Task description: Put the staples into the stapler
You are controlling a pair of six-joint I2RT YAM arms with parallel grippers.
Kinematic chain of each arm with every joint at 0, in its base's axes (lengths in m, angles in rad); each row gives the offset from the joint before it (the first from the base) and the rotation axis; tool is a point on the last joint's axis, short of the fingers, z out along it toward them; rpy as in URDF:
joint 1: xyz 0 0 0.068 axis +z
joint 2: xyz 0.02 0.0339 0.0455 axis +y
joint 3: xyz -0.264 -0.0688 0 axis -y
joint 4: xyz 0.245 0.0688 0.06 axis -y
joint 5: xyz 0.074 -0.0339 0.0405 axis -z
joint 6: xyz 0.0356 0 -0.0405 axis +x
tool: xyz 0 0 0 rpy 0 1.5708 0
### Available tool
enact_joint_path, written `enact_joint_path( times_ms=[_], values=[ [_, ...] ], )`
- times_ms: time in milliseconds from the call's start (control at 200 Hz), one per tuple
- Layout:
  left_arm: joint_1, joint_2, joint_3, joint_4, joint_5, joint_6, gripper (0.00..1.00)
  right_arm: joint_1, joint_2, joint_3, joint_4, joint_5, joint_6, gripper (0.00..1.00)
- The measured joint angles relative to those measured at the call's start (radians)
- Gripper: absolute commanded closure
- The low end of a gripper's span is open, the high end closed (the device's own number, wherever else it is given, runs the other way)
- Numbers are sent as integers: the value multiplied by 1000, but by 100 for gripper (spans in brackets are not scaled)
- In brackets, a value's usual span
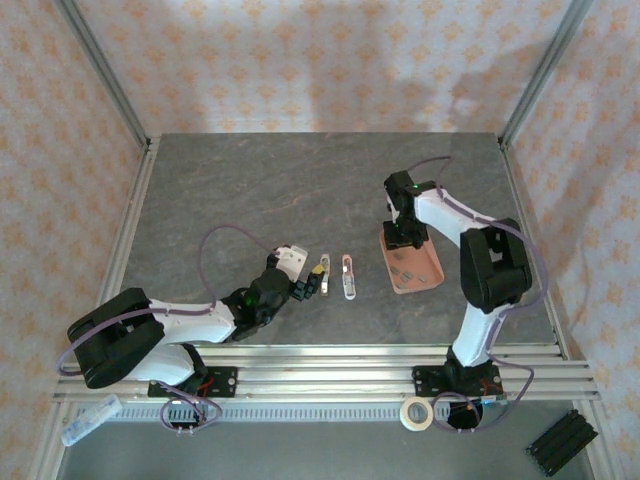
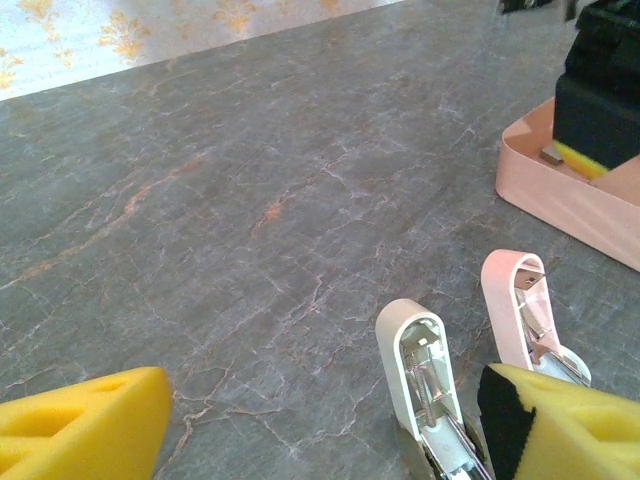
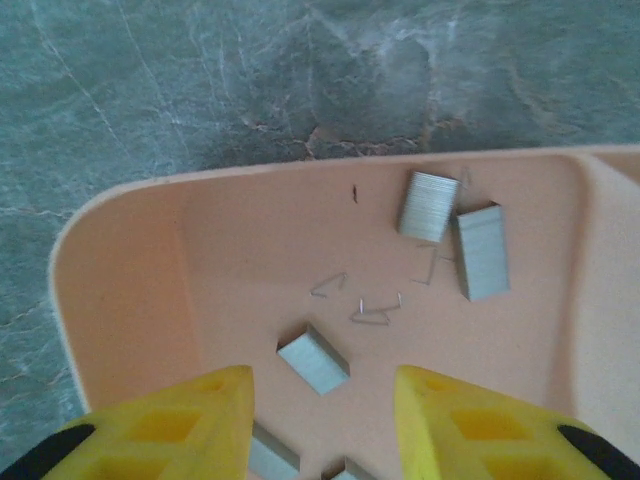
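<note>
Two mini staplers lie side by side at the table's front middle, a white one (image 1: pixel 323 277) (image 2: pixel 425 390) and a pink one (image 1: pixel 348 276) (image 2: pixel 525 320), both hinged open with their metal channels showing. My left gripper (image 1: pixel 300 287) (image 2: pixel 320 445) is open around the white stapler's near end, which sits close to the right-hand finger (image 2: pixel 570 430). The staples lie in a salmon-pink tray (image 1: pixel 425 275) (image 3: pixel 130 280) as short grey strips (image 3: pixel 313 360) (image 3: pixel 482 250) (image 3: pixel 428 205). My right gripper (image 1: pixel 405 235) (image 3: pixel 325 420) hovers open just over the tray, one strip just ahead of its fingertips.
A few loose single staples (image 3: pixel 375 315) are scattered on the tray floor. A roll of tape (image 1: pixel 417 413), a black block (image 1: pixel 562 442) and a clear plastic piece (image 1: pixel 90 420) lie below the front rail. Aluminium frame posts border the table.
</note>
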Motion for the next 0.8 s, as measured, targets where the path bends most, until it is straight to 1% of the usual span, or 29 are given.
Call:
enact_joint_path(
  times_ms=[145,370,576,801],
  values=[
    [0,0,0,0,0,0,18,5,47,11,0,0,-27,61],
    [0,0,0,0,0,0,18,6,77,21,3,8,-45,65],
    [0,0,0,0,0,0,18,8,99,29,8,18,-54,74],
    [0,0,0,0,0,0,18,15,113,41,-1,23,-51,76]
  ],
)
